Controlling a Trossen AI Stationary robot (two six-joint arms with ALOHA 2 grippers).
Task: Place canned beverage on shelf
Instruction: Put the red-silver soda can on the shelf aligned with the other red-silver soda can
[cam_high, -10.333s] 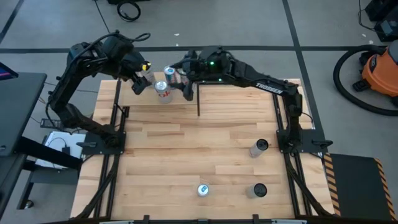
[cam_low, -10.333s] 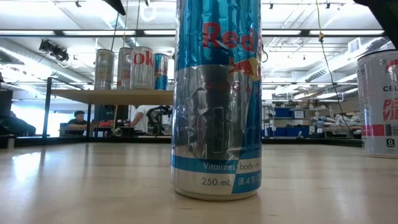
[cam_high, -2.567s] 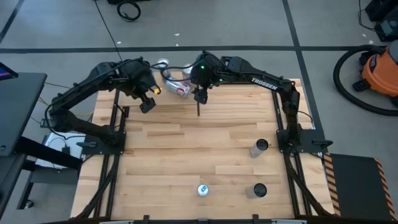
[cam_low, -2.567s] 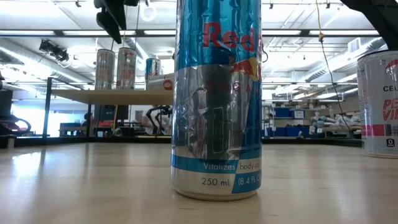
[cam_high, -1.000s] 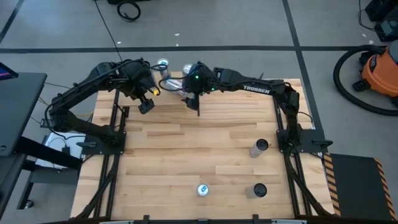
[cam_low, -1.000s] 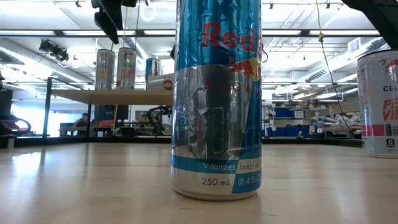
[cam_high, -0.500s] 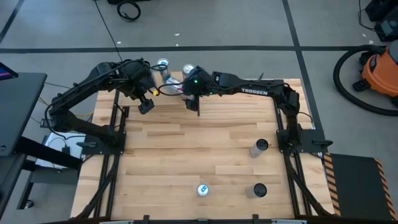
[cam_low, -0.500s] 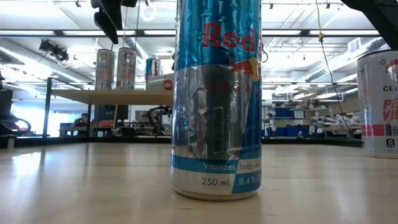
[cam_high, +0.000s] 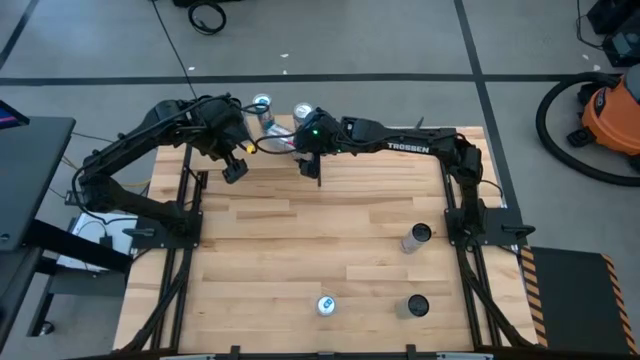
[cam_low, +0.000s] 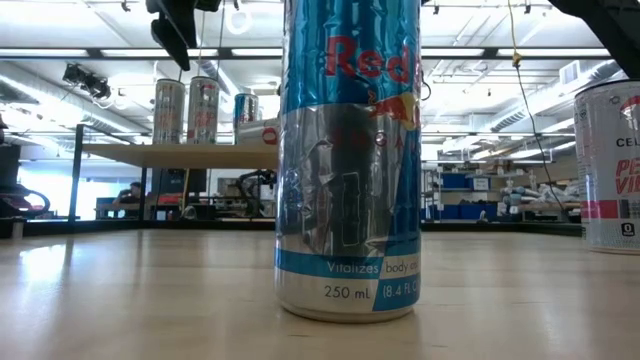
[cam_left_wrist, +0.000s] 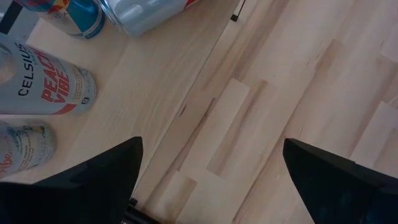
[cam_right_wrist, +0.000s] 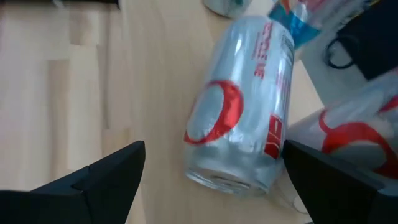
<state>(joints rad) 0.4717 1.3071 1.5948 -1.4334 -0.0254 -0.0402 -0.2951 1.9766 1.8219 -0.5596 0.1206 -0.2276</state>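
Cans crowd the far end of the table (cam_high: 300, 240), where the shelf (cam_low: 180, 152) stands raised on thin black rods. My right end effector (cam_right_wrist: 211, 180) hangs over that shelf with its fingers spread wide and nothing between them; just ahead of it a silver can with a red ring (cam_right_wrist: 239, 134) lies tipped on its side on the pale wood, apart from my fingers. In the high view this toppled can (cam_high: 279, 144) shows just beside my right end effector (cam_high: 305, 150), between my two arms.

My left end effector (cam_high: 235, 160) hovers near the shelf's left part, also fully open and holding nothing. Past its fingers (cam_left_wrist: 93, 180) I see a white can with orange lettering (cam_left_wrist: 46, 84), a blue-and-silver can (cam_left_wrist: 78, 15) and a paler can (cam_left_wrist: 25, 146), all on the shelf.

From table height, two tall silver cans (cam_low: 185, 110) stand upright on the shelf. Up close, a blue-and-silver energy-drink can (cam_low: 350, 150) stands on the table, with a white can (cam_low: 608, 165) to its right.
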